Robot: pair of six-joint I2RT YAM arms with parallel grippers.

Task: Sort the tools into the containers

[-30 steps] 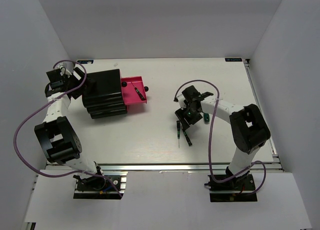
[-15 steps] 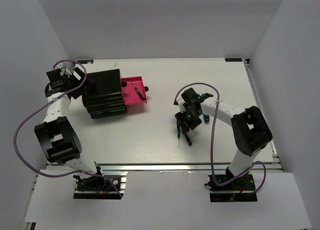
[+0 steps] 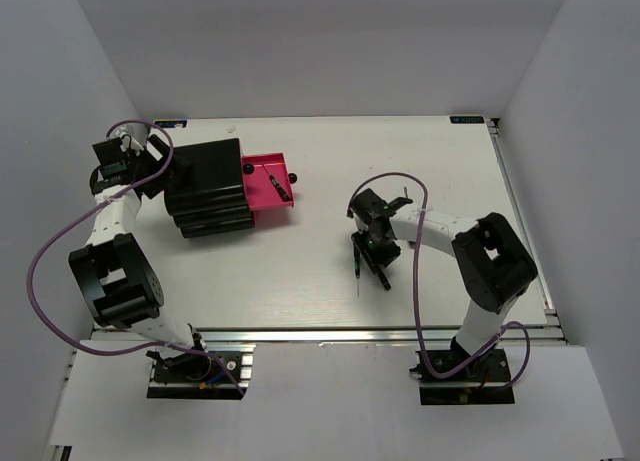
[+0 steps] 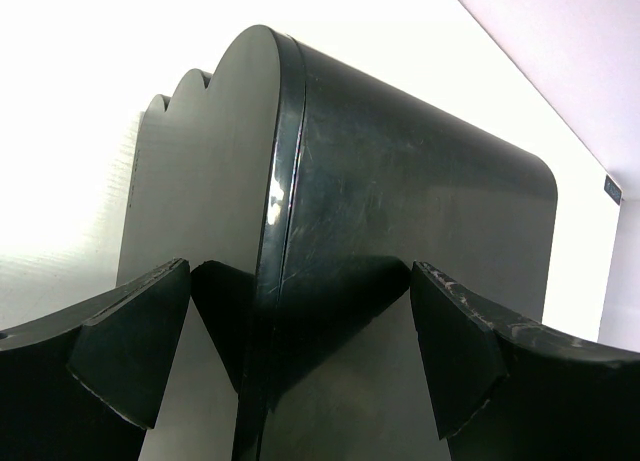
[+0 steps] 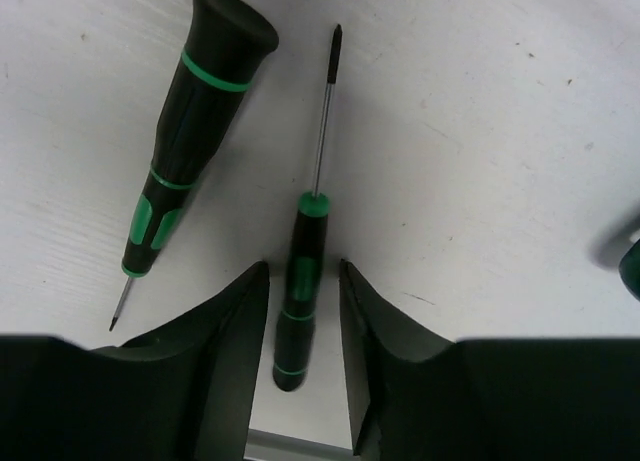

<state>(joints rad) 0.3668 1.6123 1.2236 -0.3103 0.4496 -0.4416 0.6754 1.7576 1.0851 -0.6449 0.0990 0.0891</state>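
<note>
One screwdriver [image 3: 279, 187] lies in the open pink drawer [image 3: 262, 171] of the cabinet [image 3: 205, 191], which the left gripper [image 4: 300, 346] brackets with fingers spread, while the right gripper [image 5: 303, 276], narrowly parted, straddles without yet pinching a slim screwdriver [image 5: 306, 243] on the table [image 3: 300, 271], beside an unsorted thicker screwdriver [image 5: 195, 131].

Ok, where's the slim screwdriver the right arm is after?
Right half of the table, top view: the slim screwdriver lies between the right tool's open fingers, with a thicker-handled screwdriver close beside it.

No legible text anywhere
</note>
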